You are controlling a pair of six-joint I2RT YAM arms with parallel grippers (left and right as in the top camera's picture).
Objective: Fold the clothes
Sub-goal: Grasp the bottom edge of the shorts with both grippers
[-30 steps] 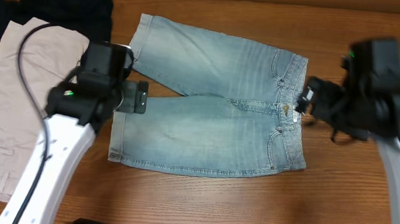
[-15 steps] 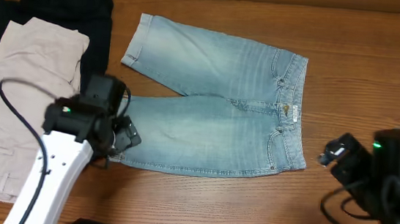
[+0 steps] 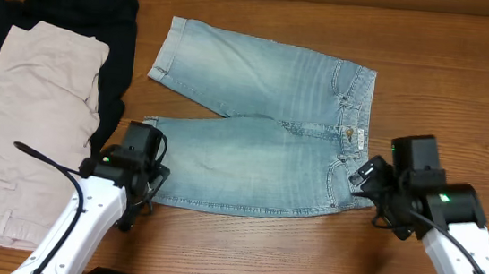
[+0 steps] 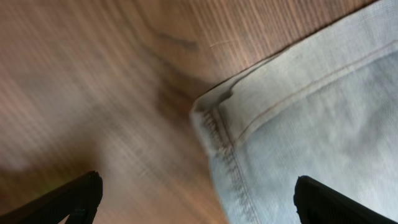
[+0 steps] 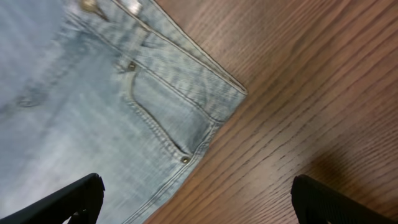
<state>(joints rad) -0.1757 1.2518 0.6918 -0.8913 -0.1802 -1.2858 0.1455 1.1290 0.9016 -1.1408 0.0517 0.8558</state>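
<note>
Denim shorts lie flat and unfolded at mid desk, fly side up. The waistband is toward the right arm and the leg hems toward the left arm.

Beige shorts and a black garment are stacked at the far left, apart from the job.

Left claw is spread wide and empty, hovering over the near hem corner. It does not touch the cloth.

Right claw is also wide and empty, over the near waistband corner by the front pocket.

Step in hand, as I read it: lining up for the first fold, with no grasp yet.

Next move likely calls for both claws to drop and pinch those two near corners together. They would then lift evenly and carry the near leg over onto the far one, edges matched.
</note>
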